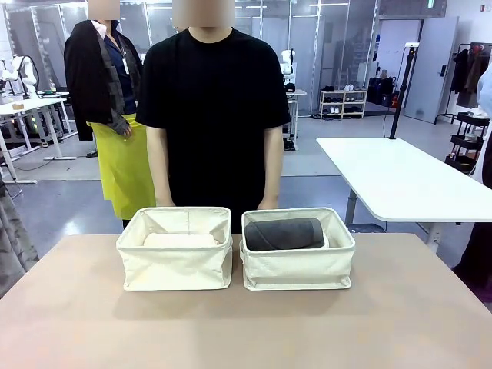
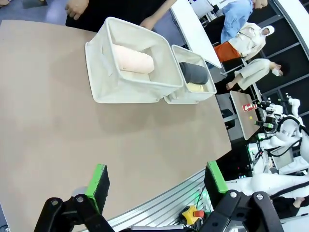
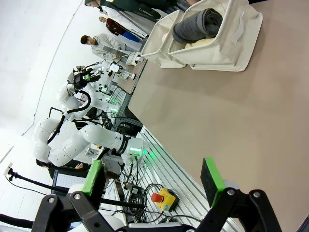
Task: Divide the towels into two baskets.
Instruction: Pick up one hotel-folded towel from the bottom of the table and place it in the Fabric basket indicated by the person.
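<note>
While both grippers (image 2: 157, 186) (image 3: 154, 179) stand spread and empty, the left basket (image 1: 175, 265) holds a pale pink towel (image 1: 181, 240); the right basket (image 1: 298, 267) holds a dark grey towel (image 1: 284, 234) over a yellow towel (image 2: 195, 87).

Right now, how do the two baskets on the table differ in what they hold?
The left basket shows a pale pink towel lying low inside, well under its rim. The right basket shows a dark grey towel on top, sitting almost at rim height, with a yellow towel under it. Both baskets are cream fabric, of matching shape, standing side by side in front of the person.
</note>
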`<state>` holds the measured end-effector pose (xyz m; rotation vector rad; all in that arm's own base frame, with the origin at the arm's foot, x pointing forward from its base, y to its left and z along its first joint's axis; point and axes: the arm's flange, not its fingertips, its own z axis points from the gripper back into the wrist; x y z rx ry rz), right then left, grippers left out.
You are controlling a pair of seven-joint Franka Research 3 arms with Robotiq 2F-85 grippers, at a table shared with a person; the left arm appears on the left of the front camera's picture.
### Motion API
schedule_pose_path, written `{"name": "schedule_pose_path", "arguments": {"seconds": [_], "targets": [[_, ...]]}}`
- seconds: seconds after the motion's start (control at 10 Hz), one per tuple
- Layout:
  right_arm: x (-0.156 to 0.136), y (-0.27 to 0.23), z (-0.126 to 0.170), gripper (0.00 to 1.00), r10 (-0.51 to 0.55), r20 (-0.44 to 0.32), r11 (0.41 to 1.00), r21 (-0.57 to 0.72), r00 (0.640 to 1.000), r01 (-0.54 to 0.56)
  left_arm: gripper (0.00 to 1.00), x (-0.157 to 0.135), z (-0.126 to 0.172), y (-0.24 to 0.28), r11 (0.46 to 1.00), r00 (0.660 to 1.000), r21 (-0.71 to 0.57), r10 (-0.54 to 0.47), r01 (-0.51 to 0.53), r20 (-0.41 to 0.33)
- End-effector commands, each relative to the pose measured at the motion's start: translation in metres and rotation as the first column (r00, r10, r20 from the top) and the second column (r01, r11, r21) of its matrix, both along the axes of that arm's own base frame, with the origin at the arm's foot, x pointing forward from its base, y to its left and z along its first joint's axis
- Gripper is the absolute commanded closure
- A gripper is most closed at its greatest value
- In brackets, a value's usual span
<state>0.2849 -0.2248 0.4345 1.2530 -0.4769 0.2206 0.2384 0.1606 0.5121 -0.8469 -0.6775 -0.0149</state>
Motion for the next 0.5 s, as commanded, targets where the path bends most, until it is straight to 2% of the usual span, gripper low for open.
{"name": "schedule_pose_path", "arguments": {"seconds": [0.0,0.4], "targets": [[-0.0013,0.0020,0.0018,0.00,-0.005,0.022,1.000,0.014,1.000,0.004,0.00,0.0013,0.0006,0.0008,1.000,1.000,-0.005,0.021,-0.021,-0.007],[-0.0013,0.0020,0.0018,0.00,-0.005,0.022,1.000,0.014,1.000,0.004,0.00,0.0013,0.0006,0.0008,1.000,1.000,-0.005,0.021,-0.021,-0.007]]}}
